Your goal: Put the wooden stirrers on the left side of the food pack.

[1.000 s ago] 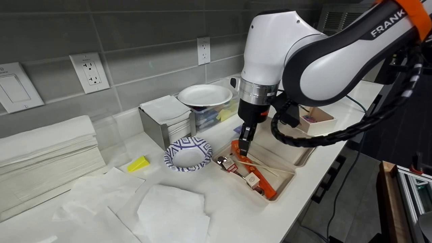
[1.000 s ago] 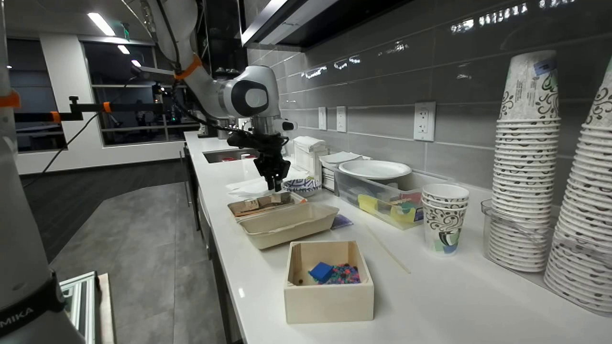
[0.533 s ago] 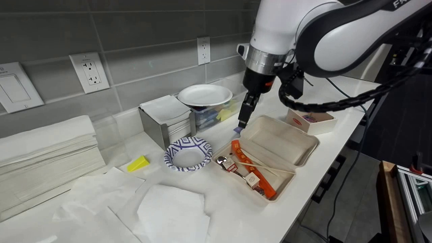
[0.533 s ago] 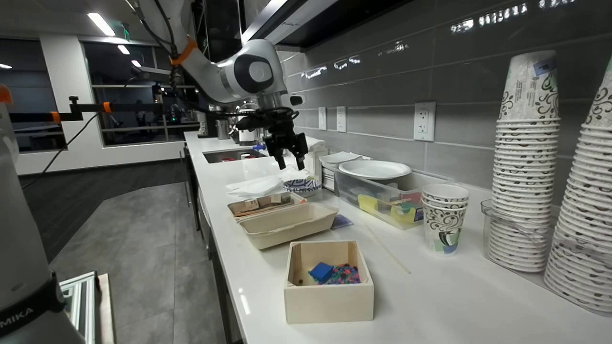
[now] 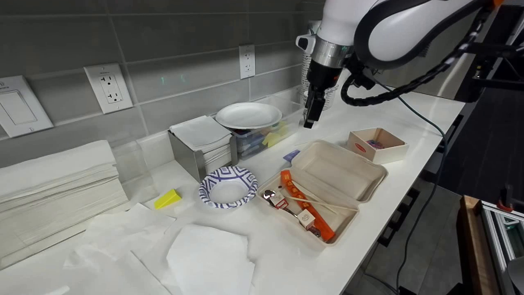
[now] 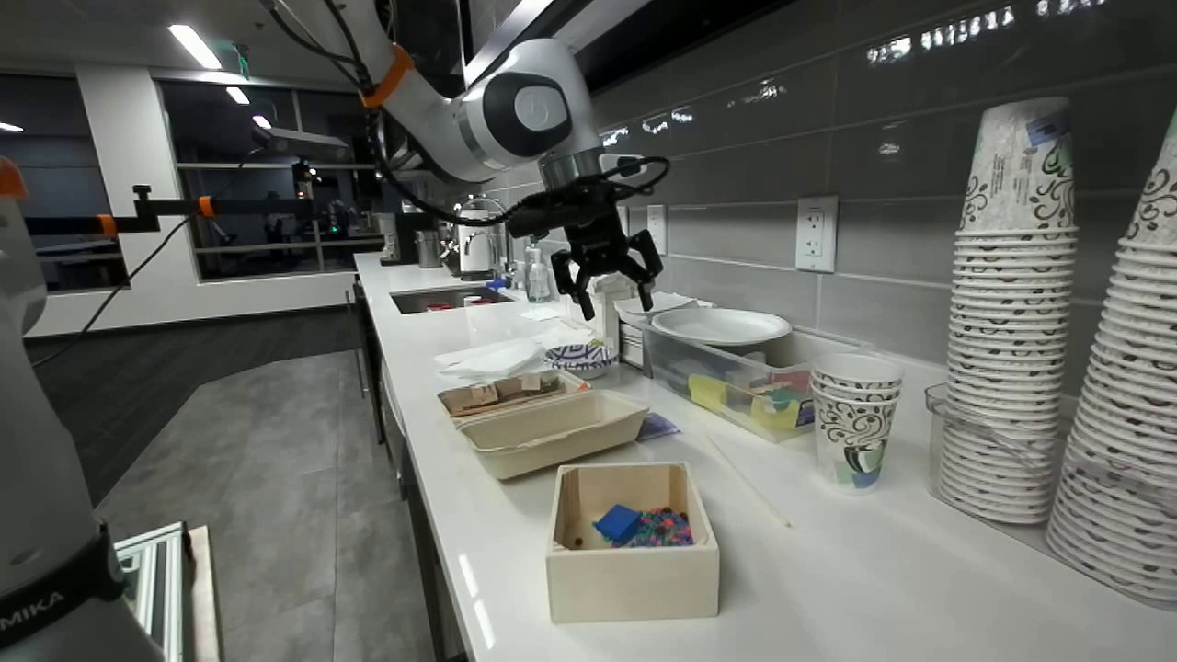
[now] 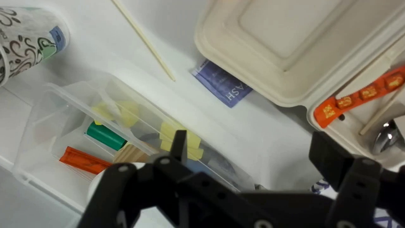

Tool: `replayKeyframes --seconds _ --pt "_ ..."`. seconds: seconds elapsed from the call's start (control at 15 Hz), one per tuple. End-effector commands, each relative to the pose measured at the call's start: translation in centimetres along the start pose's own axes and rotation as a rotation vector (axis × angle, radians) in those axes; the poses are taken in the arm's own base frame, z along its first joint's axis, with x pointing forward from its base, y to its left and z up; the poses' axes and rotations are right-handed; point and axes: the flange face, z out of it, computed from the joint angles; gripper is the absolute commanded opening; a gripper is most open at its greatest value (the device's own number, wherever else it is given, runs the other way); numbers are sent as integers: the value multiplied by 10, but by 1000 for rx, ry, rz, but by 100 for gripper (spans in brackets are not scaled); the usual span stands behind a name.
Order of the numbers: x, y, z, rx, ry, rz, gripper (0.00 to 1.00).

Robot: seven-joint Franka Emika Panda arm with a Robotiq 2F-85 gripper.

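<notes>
At left in the wrist view: 1 wooden stirrer [image 7: 144, 41], loose on the counter [image 7: 269, 136], right of the paper cup [image 7: 34, 41]; likely next pick. Best straddled at mid-length, jaws square across it, lowered almost to the surface, closed softly.
Centre: 1 gripper [image 7: 248, 142], spread wide, empty, hanging above the counter, touching nothing.
Right: 1 food pack [image 7: 294, 79], open; another stick [image 7: 381, 111], probably a stirrer, lies inside, so work looks part done.
</notes>
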Motion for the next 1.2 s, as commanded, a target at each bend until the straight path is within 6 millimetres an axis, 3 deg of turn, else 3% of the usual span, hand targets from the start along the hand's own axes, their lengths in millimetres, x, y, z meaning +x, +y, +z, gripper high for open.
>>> replayKeyframes --seconds 0.0,0.13,0.2,0.27,0.47,0.73,1.13 --pt "1 32 26 46 -42 -171 100" --pt "-3 59 44 70 -75 -265 100" --pt "-11 88 52 62 -99 -267 100" --pt "-10 53 35 41 -60 -223 100" --pt "-17 91 50 39 -87 -249 100" --pt "-12 88 52 41 -86 -261 100" --pt "-13 113 75 60 -126 -286 100"
